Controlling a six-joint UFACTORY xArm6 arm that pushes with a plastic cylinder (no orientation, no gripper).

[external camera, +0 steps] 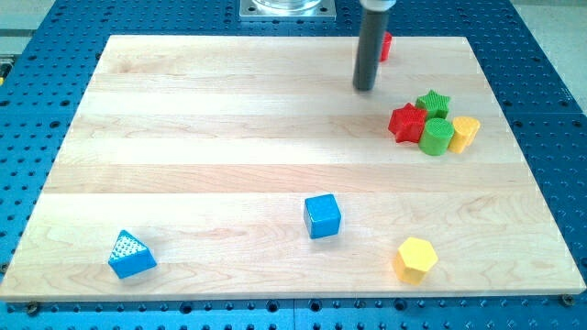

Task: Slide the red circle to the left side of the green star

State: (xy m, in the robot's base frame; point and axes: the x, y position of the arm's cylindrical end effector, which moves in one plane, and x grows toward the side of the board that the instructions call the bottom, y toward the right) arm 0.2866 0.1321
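Note:
The red circle (386,46) sits near the view's top edge of the wooden board, mostly hidden behind my rod. My tip (365,89) rests on the board just below and to the left of it. The green star (434,102) lies at the view's right, well below and right of the red circle, at the top of a tight cluster of blocks.
A red star (407,123), a green cylinder (437,137) and a yellow block (464,132) crowd the green star. A blue cube (322,216), a yellow hexagon (415,258) and a blue triangle (131,255) lie toward the view's bottom.

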